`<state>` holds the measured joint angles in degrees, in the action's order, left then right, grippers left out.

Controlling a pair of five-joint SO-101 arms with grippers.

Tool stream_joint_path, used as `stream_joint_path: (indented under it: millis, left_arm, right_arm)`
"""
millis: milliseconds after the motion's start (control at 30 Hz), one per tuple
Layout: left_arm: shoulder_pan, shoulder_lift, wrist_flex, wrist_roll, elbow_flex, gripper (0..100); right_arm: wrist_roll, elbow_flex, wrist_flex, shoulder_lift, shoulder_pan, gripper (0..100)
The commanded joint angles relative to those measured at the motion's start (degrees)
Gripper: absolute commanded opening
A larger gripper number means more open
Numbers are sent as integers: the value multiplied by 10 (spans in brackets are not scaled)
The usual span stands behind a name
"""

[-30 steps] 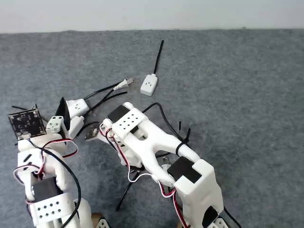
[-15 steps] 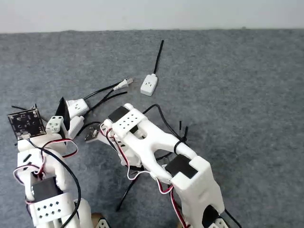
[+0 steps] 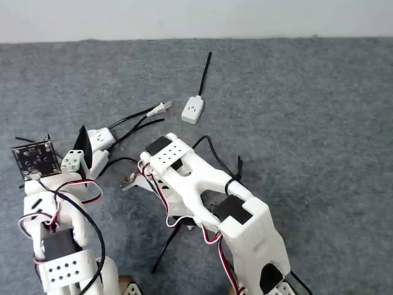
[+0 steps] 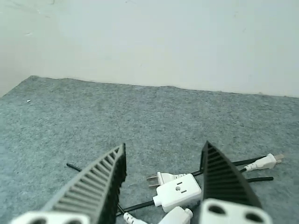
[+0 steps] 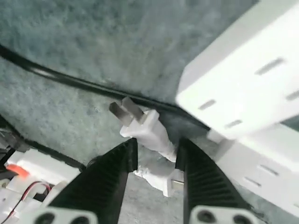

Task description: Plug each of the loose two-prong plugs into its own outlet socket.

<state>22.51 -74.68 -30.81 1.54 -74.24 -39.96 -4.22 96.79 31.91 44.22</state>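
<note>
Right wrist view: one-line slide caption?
Right pincer part open around a white two-prong plug just above grey carpet, a white slotted block close beside it.

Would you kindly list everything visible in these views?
Table: one, grey, carpeted.
Wall: one, pale, behind the table.
Far socket: one, white, black cord, toward the wall.
Near socket: one, white, just ahead of the left gripper.
Loose plug: one, white, black cord, beside the far socket.
Second plug: one, white, beside the near socket.
Third plug: one, white, between the fingers of the right gripper.
Left gripper: one, black fingers, open.
Right gripper: one, black fingers, part open around the third plug.
</note>
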Motion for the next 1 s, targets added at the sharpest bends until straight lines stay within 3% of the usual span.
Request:
stream_joint_path:
  millis: [0,233,400,967]
  left_arm:
    - [-4,-4,7,-8,22,256]
    - [-4,-4,7,-8,22,256]
    - [-4,-4,7,-8,22,256]
    - [-4,-4,7,-8,22,256]
  right_arm:
    - [-14,-11,15,-20,-7,134]
    - [-30,-18,52,-80,19,140]
    - [-29,10,37,-80,26,232]
    - [-81,23,23,-17,-3,223]
